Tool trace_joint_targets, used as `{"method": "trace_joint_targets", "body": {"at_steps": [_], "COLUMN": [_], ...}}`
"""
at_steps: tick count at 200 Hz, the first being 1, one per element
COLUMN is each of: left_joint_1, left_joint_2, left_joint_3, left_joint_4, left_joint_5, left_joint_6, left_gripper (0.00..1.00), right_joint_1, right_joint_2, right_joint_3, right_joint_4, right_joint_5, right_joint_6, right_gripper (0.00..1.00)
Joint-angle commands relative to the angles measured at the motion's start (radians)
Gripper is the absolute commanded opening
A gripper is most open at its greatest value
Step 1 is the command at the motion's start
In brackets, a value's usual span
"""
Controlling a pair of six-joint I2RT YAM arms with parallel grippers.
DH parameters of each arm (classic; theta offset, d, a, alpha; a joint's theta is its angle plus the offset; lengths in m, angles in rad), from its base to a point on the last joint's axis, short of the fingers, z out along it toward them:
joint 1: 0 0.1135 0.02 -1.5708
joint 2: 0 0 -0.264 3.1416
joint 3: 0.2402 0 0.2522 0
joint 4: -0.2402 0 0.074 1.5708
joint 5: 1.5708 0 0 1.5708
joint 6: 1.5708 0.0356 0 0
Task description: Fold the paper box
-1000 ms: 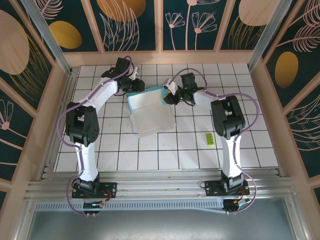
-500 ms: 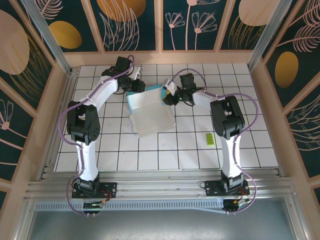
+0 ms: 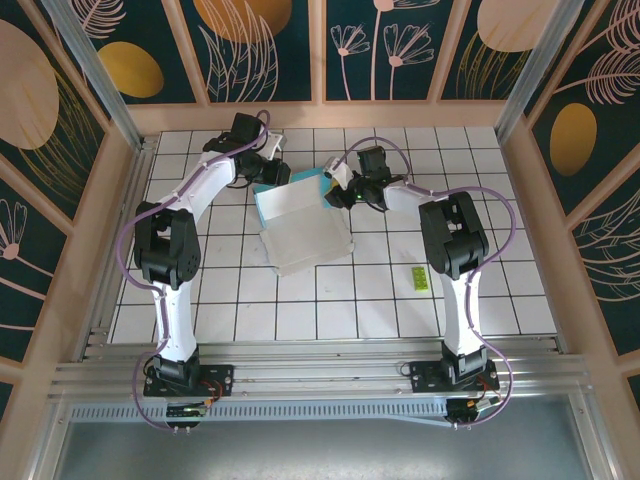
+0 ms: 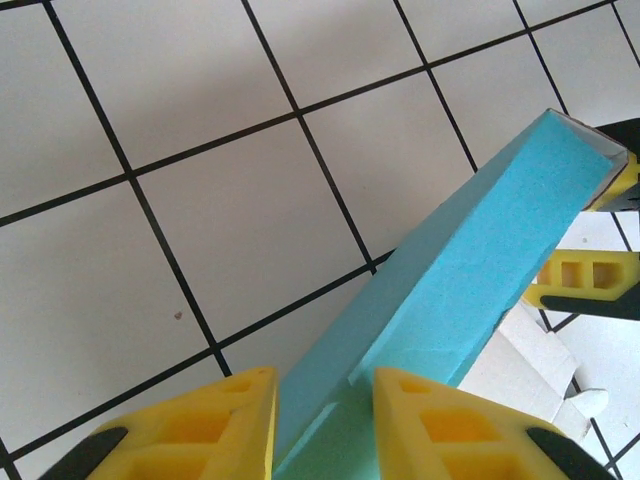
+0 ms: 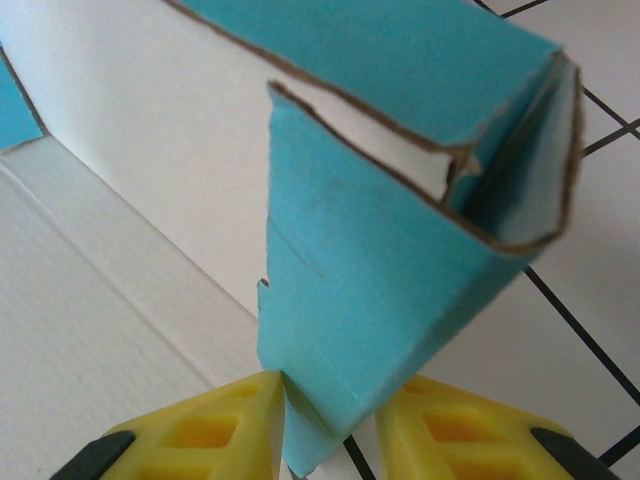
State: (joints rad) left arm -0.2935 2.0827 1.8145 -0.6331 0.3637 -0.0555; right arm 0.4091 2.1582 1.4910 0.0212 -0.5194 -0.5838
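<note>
Grippers part open round the paper box (image 3: 300, 225) at two pts, mid-fold.

**Top view:** the box lies on the tiled table (image 3: 500, 200), far centre, between the two arms. Its white inner face is up on the near side, and a teal wall is raised along the far edge. The left gripper (image 3: 272, 176) sits at the far-left end of that wall, the right gripper (image 3: 341, 193) at the far-right end. A yellow-green slip (image 3: 420, 278) lies well apart, near right.

**Left wrist:** the left gripper (image 4: 325, 400) is closing on the teal wall (image 4: 470, 270), w/ one yellow finger on each face. The wall runs away from the cam, upright, to its far end, where yellow fingers show just beside it.

**Right wrist:** the right gripper (image 5: 330, 400) is part open round the lower tip of a teal end flap (image 5: 380, 270). The flap is curled round the corner, its brown cut edge showing and the corner not yet closed square.

**Handling (judged):**
- Light, thin card, prob. stiff across each panel but hinging freely at the creases.
- Likely to spring back if let go before the tabs lock.
- A hard pinch could dent or kink it, and the smooth faces may slip betw. the pads.

**Where to grip (judged):**
- Best hold is on wall edges close to a crease or corner, where the card is braced.
- Avoid mid-panel holds, which would bow.
- Keep one end anchored while the other flap is tucked.
</note>
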Motion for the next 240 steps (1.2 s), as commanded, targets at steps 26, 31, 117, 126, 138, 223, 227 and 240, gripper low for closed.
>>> {"method": "trace_joint_targets", "body": {"at_steps": [26,31,117,126,138,223,227,240], "left_joint_1": [-0.003,-0.004,-0.004,-0.004,-0.003,-0.003,-0.003,-0.004], "left_joint_2": [0.038,0.037,0.036,0.037,0.035,0.028,0.028,0.027], "left_joint_3": [-0.028,-0.029,-0.041,-0.043,-0.045,-0.063,-0.064,-0.067], "left_joint_4": [-0.061,-0.058,-0.043,-0.039,-0.035,-0.023,-0.022,-0.020], "left_joint_5": [0.075,0.081,0.098,0.097,0.101,0.103,0.104,0.103], "left_joint_6": [0.008,0.005,-0.006,-0.010,-0.013,-0.015,-0.014,-0.016], "left_gripper": [0.29,0.29,0.27,0.27,0.27,0.26,0.26,0.26], "right_joint_1": [0.040,0.043,0.108,0.115,0.126,0.128,0.125,0.122], "right_joint_2": [-0.004,-0.002,0.034,0.040,0.047,0.102,0.105,0.110], "right_joint_3": [-0.024,-0.028,-0.057,-0.052,-0.050,0.009,0.011,0.011], "right_joint_4": [0.157,0.174,0.308,0.309,0.309,0.348,0.352,0.370], "right_joint_5": [0.043,0.062,0.263,0.289,0.329,0.270,0.262,0.249], "right_joint_6": [0.085,0.101,0.302,0.322,0.345,0.432,0.439,0.464], "right_gripper": [0.27,0.27,0.14,0.11,0.10,0.18,0.17,0.10]}}
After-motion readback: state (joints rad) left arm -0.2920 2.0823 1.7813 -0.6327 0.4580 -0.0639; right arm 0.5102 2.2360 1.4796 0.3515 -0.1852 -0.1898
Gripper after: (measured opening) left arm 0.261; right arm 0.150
